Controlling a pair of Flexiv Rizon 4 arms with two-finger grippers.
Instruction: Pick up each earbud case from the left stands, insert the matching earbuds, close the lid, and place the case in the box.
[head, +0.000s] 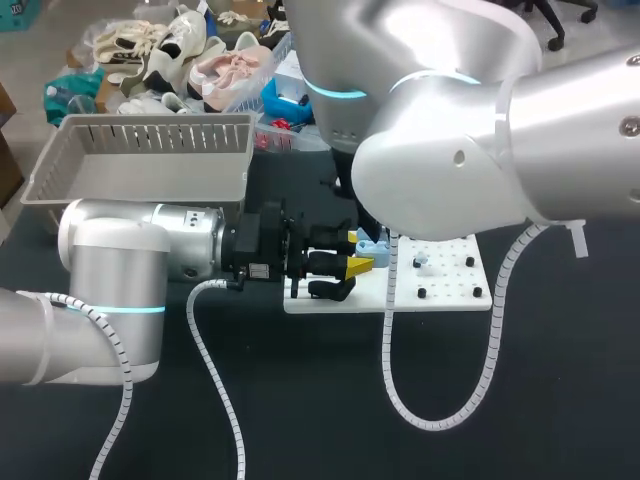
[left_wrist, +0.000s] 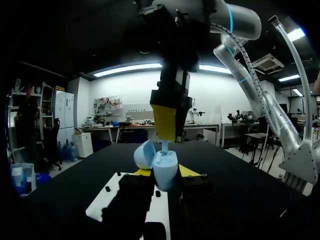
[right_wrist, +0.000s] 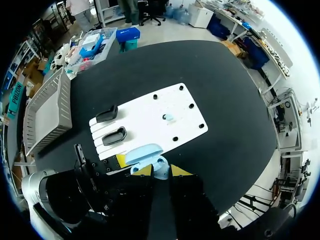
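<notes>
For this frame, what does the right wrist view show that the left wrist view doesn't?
Only the right wrist view: the box, two empty stands and a loose earbud on the board. Only the left wrist view: the right end effector seen from the side, directly above the case, with a small pale blue piece under it. Both: the open case, held in the left end effector, and the board.

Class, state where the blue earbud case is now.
In the left wrist view the earbud case, lid open, sits clamped in the left gripper above the white board, directly under the right gripper.
</notes>
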